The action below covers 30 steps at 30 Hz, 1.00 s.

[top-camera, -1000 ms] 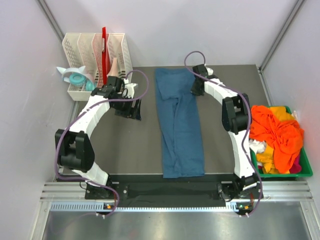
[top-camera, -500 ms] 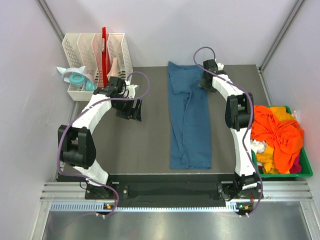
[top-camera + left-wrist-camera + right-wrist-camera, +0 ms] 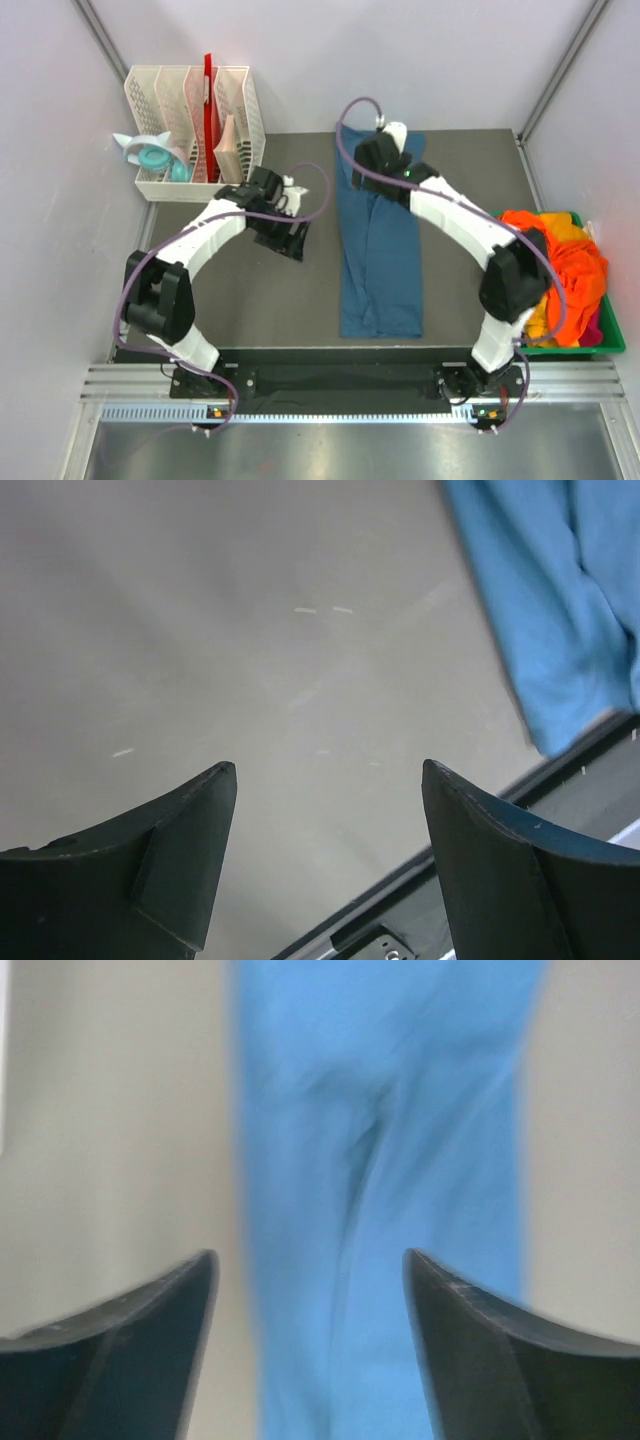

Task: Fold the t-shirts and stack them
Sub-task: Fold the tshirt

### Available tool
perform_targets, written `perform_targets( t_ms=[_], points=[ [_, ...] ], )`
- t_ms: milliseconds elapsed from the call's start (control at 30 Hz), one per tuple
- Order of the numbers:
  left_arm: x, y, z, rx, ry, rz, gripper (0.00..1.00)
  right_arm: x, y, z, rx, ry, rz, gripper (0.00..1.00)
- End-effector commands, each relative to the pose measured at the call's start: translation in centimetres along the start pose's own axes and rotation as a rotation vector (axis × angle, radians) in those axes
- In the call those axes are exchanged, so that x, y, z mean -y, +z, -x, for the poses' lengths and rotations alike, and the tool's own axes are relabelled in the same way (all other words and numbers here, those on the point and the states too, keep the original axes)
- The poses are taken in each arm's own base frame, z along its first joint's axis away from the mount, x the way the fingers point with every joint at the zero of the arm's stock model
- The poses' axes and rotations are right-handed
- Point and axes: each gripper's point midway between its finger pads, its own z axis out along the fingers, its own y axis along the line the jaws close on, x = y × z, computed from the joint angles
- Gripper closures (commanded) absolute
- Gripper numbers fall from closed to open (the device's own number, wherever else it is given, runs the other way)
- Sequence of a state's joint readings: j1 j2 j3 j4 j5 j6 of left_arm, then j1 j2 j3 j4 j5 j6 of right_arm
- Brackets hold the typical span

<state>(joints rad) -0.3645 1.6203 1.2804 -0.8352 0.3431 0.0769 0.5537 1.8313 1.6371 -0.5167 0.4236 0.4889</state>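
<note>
The teal-blue t-shirt [image 3: 378, 255] is lying as a long narrow strip down the centre-right of the dark mat [image 3: 240, 300]. Its far end is reaching the mat's far edge and its near end is stopping just short of the black front rail [image 3: 340, 380]. Bare mat is lying open to the left of the strip, and a narrower band is running along its right side toward the green bin [image 3: 612, 340], where the orange t-shirts [image 3: 560, 270] are sitting heaped. A white rack [image 3: 190, 110] is standing off the far-left corner. The left arm is arching out from its base and bending inward. The left gripper [image 3: 328, 770] is hanging over bare mat near the strip's left edge, apart from it, with jaws spread wide and nothing between them. The right arm is bending its elbow beside the bin and crossing diagonally to the shirt's far end. The right gripper [image 3: 310, 1255] is pointing down along the cloth, jaws likewise parted and holding nothing. It is hanging above the fabric, not touching it.
</note>
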Motion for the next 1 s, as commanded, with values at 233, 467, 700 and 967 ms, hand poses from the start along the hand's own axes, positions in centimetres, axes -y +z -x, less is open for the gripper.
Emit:
perform_targets(
  t_ms=[233,467,700,967],
  points=[
    [4.5,3.7,0.1,-0.018,0.071,-0.087,0.24,3.0,-8.6,-11.9,-0.081,0.100,-0.086,0.56],
    [8.1,5.1,-0.4,0.036,0.178,-0.135,0.26,4.7,-7.7,-15.8,-0.146,0.095,-0.141,0.69],
    [10.3,6.6,-1.0,0.055,0.289,-0.078,0.24,5.6,-8.9,-14.0,-0.092,0.163,-0.153,0.51],
    [9.2,8.5,1.2,0.178,0.223,-0.001,0.24,6.8,-9.7,-13.9,-0.068,0.157,-0.168,0.55]
  ],
)
